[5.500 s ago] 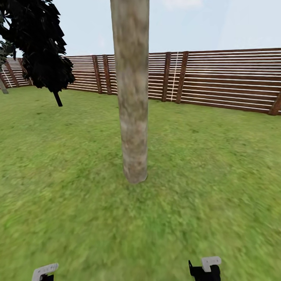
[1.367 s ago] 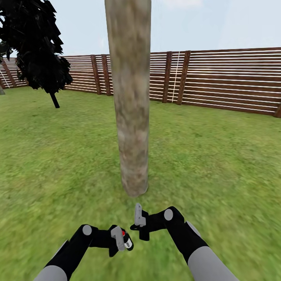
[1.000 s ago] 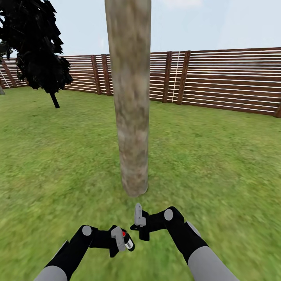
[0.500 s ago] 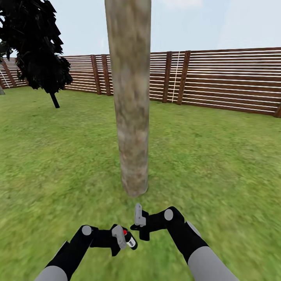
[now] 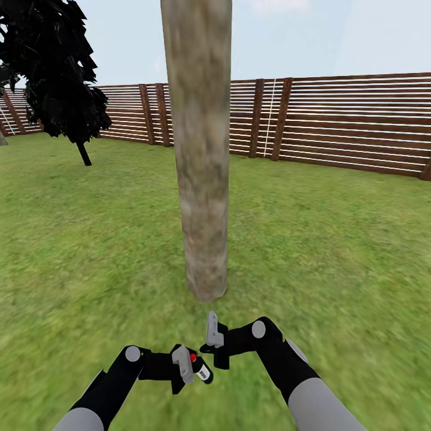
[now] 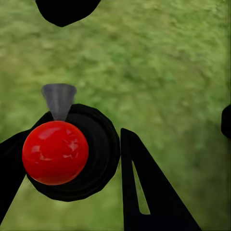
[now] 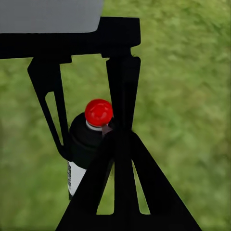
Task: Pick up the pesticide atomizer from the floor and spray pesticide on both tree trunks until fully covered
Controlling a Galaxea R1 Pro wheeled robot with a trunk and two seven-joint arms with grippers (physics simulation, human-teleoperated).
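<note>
- The left tool (image 5: pixel 182 365) is pinched on the pesticide atomizer (image 5: pixel 200 370), a small black bottle with a red cap and a white label. The bottle sits low in front of the robot, above the grass (image 5: pixel 335 251).
- In the left wrist view the red cap (image 6: pixel 55 152) faces the camera, with the grey nozzle (image 6: pixel 59 98) beside it and black fingers (image 6: pixel 144 192) on either side of the bottle body.
- The right tool (image 5: pixel 211 333) hangs just beside the bottle. Its fingers look pressed together in the right wrist view, with nothing between them. Judgement: this position keeps it close enough to press the cap.
- The tree trunk (image 5: pixel 200 149) stands upright directly ahead, near the two tools but apart from them. No pale speckling is discernible on the bark, so spraying appears not yet begun.
- Open room: lawn lies free on both sides of the trunk, giving space to go round it. The slatted fence (image 5: pixel 335 120) bounds the far edge, well apart. A dark tree (image 5: pixel 57 66) stands far off to the left.
- Judgement: the nozzle must be turned toward the bark before the cap is pressed.
</note>
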